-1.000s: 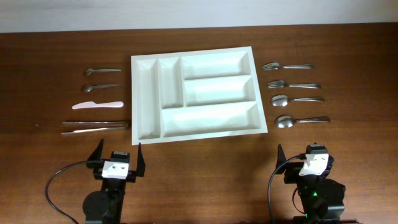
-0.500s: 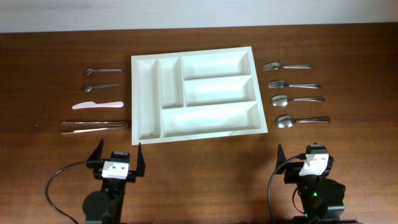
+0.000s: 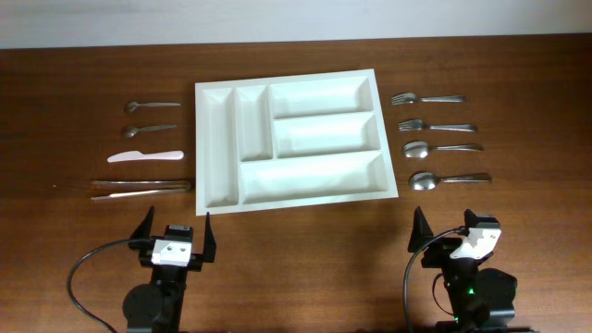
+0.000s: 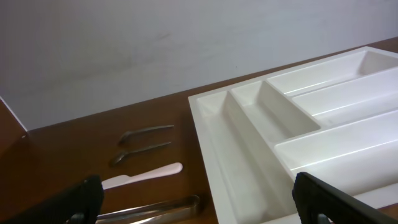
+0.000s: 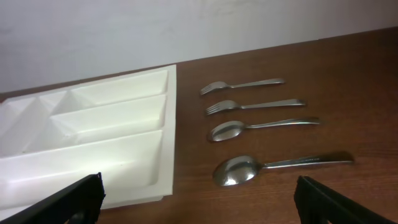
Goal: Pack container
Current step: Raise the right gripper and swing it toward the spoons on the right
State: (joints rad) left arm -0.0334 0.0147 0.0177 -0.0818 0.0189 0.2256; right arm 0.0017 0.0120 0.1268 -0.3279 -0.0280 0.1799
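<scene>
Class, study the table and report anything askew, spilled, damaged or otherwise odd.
Only the container stands out: it sits slightly askew, its far edge slanting up to the right in the overhead view, while the cutlery beside it lies in tidy rows. Nothing looks spilled or damaged.

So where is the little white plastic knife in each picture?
Overhead: the small white plastic knife lies left of the big white plastic cutlery tray, just above the metal tongs.
Left wrist: the knife is low and left of middle, left of the tray.
Right wrist: the knife is not in it.
Shared landmark: the tray shows in all three views.
</scene>
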